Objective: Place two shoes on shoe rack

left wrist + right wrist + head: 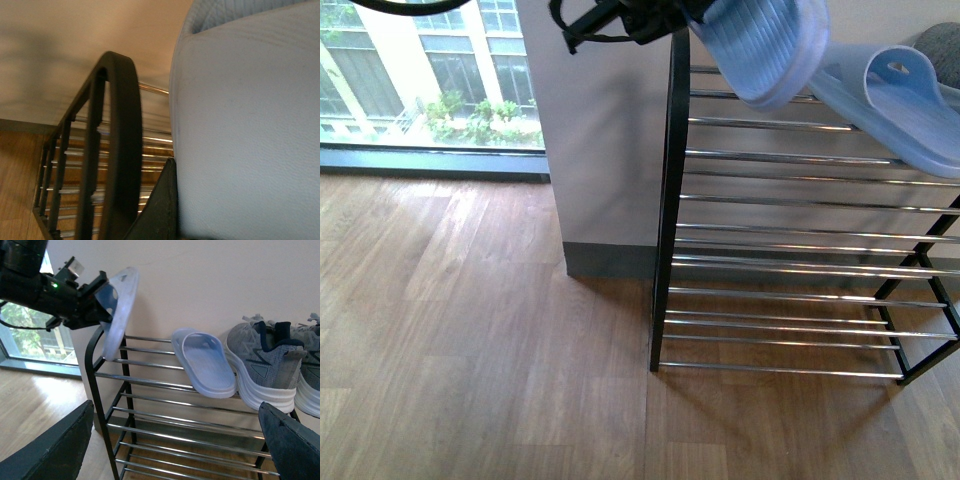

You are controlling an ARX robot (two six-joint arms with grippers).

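Observation:
The shoe rack (670, 200) has a black frame and chrome bars and stands against the wall. Two grey sneakers (265, 365) (310, 370) with white soles sit side by side on its top tier. Beside them lies a pale blue slipper (207, 362). My left gripper (92, 305) is shut on a second blue slipper (760, 45) and holds it tilted, sole out, above the rack's rounded end corner (125, 125). One dark finger (160, 210) presses against the slipper's side (250, 125). My right gripper (172, 450) is open and holds nothing, facing the rack's lower tiers from a distance.
A grey wall corner (600, 150) stands just left of the rack. Further left, a floor-level window (430, 80) looks outdoors. Wooden floor (470, 350) spreads in front of the rack. The lower tiers (780, 300) carry nothing.

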